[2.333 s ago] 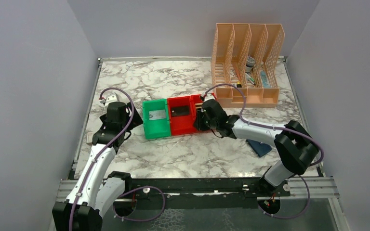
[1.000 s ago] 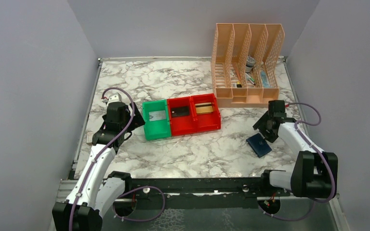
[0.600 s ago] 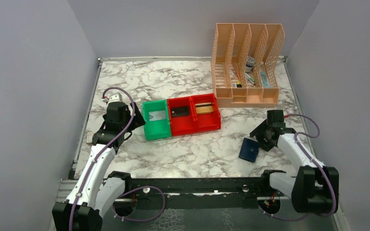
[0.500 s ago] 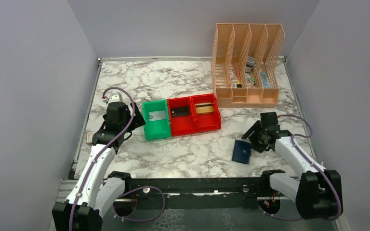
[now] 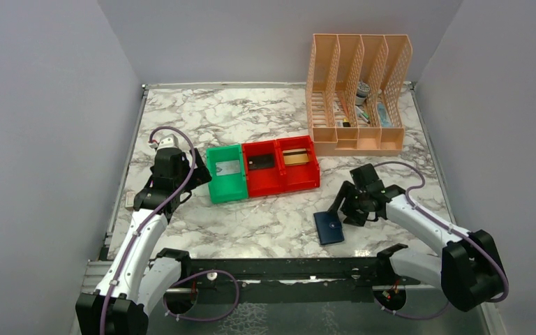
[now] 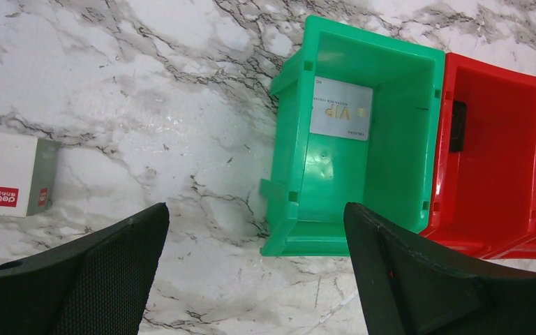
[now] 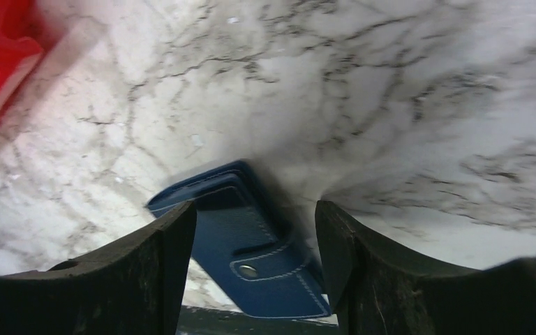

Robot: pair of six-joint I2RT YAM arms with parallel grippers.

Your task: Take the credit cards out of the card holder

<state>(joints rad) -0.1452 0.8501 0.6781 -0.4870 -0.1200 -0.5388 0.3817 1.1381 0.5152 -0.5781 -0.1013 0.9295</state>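
Observation:
The dark navy card holder (image 5: 329, 228) (image 7: 251, 244) is folded shut with its snap tab on top, near the table's front edge, right of centre. My right gripper (image 5: 340, 211) (image 7: 255, 213) is shut on it, one finger on each long side. My left gripper (image 5: 197, 174) (image 6: 256, 209) hangs open over bare marble just left of the green bin (image 5: 218, 186) (image 6: 286, 139). A pale card (image 5: 228, 167) (image 6: 340, 109) lies in the green bin. In the red bins (image 5: 279, 185) lie a black card (image 5: 261, 161) (image 6: 458, 126) and a gold card (image 5: 294, 157).
An orange file rack (image 5: 357, 94) holding small items stands at the back right. A white box (image 6: 7, 183) lies on the marble at the left edge. The black front rail (image 5: 279, 269) runs just below the card holder.
My right arm left the red bins, swung to the right side, took the card holder and moved it left and toward the front edge. The left arm stayed still.

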